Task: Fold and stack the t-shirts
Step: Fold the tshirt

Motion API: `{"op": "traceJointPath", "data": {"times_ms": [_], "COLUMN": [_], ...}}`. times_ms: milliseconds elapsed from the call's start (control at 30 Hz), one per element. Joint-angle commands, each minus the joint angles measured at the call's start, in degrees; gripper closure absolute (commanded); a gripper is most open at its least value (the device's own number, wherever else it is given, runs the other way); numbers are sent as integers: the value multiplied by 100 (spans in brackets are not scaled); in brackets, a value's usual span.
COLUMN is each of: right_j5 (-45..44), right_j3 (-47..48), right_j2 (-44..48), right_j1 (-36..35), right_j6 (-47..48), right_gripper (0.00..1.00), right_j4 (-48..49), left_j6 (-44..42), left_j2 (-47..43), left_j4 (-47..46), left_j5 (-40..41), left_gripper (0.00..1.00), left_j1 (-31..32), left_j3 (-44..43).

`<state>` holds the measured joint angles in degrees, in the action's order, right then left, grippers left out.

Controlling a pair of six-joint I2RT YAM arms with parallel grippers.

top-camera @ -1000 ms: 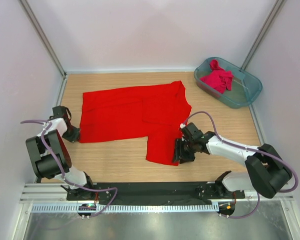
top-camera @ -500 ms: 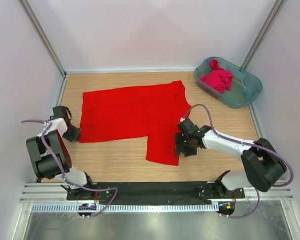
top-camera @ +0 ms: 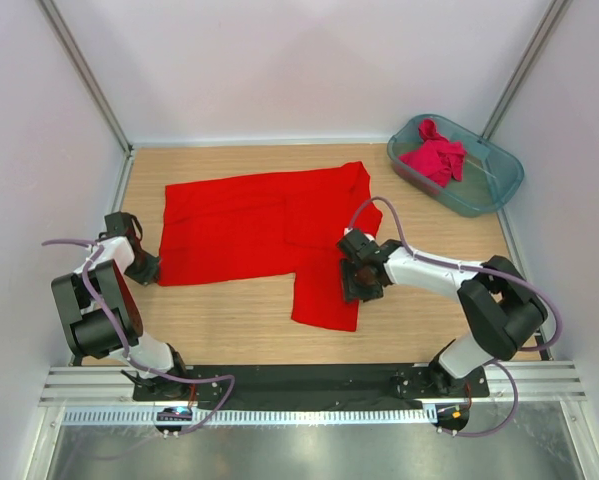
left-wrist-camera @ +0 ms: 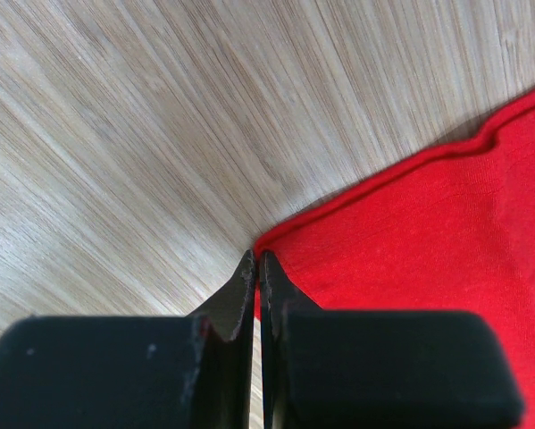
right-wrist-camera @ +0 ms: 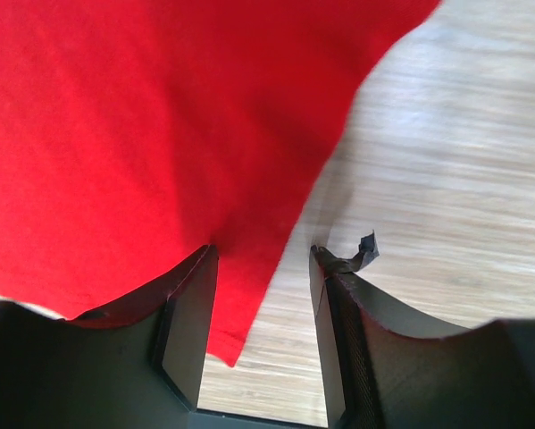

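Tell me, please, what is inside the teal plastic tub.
A crumpled crimson-pink t-shirt lies in the teal plastic tub. Whatever is beneath the cloth is covered.

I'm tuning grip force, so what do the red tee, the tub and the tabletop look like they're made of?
The red tee looks like soft, matte knit cloth, likely cotton jersey; fine ribbing and a stitched hem show. The tub looks like glossy, translucent teal plastic; you can see through its walls. The tabletop looks like light wood or wood-look laminate, smooth, with straight grain lines.
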<state>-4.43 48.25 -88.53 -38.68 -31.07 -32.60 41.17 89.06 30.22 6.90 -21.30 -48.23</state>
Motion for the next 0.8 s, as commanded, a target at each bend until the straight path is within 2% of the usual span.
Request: {"op": "traceJointPath", "data": {"times_ms": [0, 167, 300, 400, 433, 533, 767], "right_j5": [-155, -461, -760, -893, -893, -946, -412], "right_j3": [70, 237, 97, 45, 27, -17, -289], "right_j2": [-129, -551, -490, -306, -183, 46, 1073], "right_j1": [-254, -588, -597, -519, -483, -387, -360], "right_j6": [-250, -522, -620, -620, -620, -532, -321], "right_gripper": [48, 49, 54, 69, 82, 98, 99], "right_j4": [-71, -229, -220, -264, -256, -308, -440], "left_j6": [-135, -144, -170, -206, -214, -249, -416], "left_j2": [129, 165, 156, 156, 147, 112, -89], "left_j4": [142, 177, 195, 213, 213, 213, 344], "left_j5": [-22, -30, -22, 5, 5, 14, 119], "left_gripper": [100, 100, 100, 100, 100, 100, 100], "left_j1": [-23, -23, -23, -23, -23, -23, -15], "left_j3": [86, 24, 6, -2, 6, 24, 15]}}
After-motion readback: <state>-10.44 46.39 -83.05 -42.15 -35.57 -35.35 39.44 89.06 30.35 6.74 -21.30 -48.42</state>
